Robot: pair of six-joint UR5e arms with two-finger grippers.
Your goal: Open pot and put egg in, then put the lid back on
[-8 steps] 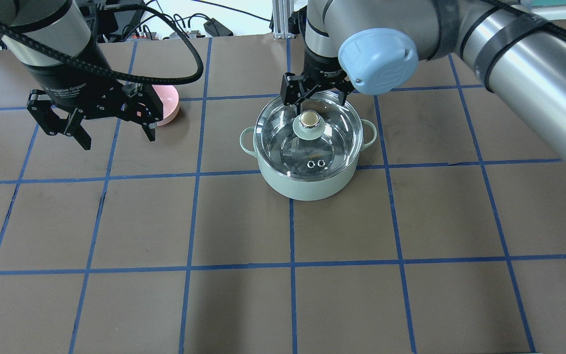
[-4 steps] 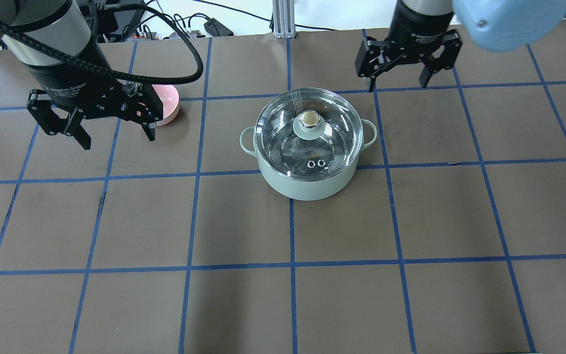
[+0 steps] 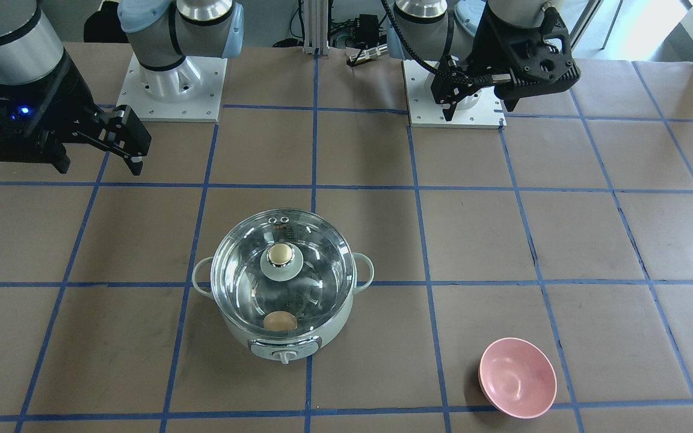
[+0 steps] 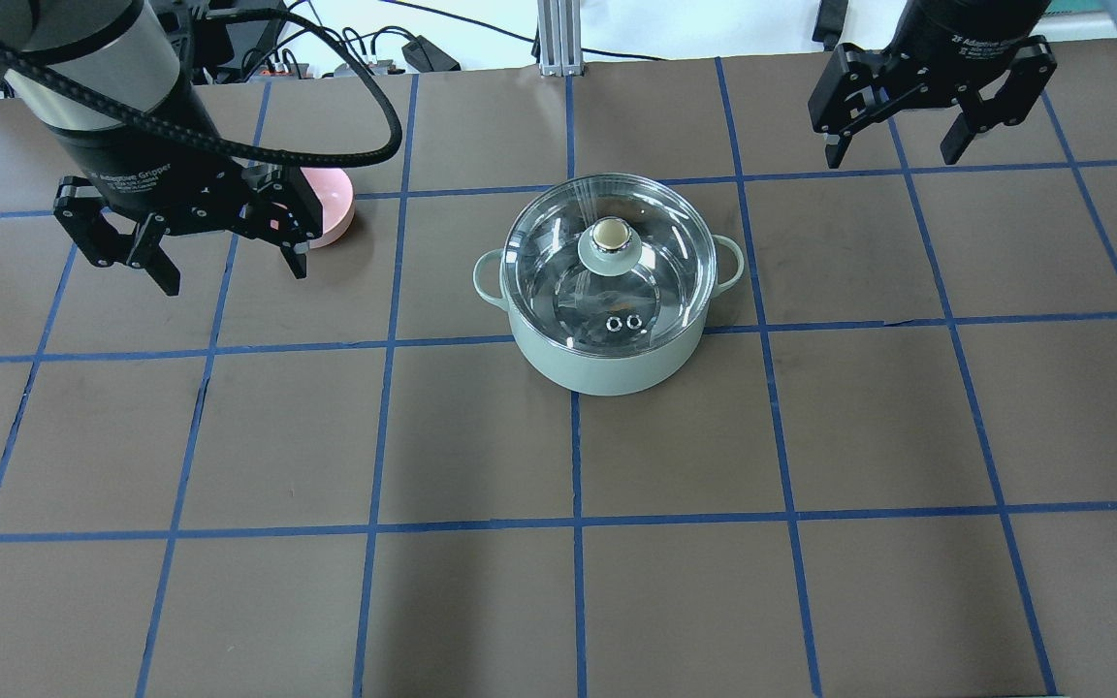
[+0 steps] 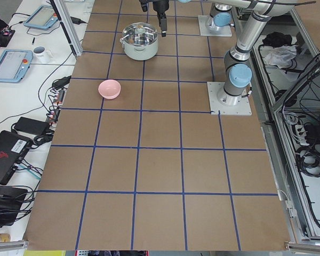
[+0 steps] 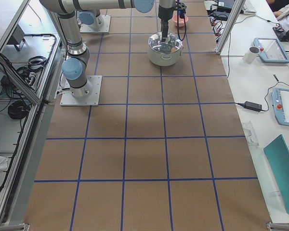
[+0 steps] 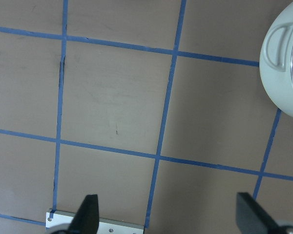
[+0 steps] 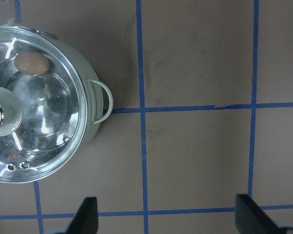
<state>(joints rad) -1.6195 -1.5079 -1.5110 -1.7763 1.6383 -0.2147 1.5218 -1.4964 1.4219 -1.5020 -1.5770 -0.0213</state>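
Your right gripper has swung away from the lid, jaws wide, empty. Your left gripper also gapes empty; the egg lies inside the pot.

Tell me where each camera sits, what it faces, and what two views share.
Overhead: behind the robot, looking down; left gripper, right gripper, both open, clear of the pot.
Front-facing: across the table, facing the robot; both bases, arms mirrored.
Exterior left: table's end; left arm's base near, pink bowl.
Exterior right: opposite end; right arm's base near.
Left wrist: straight down; own fingertips, pot's handle.
Right wrist: straight down; own fingertips, egg under the lid.
Shared: front-facing and right wrist both show the egg.
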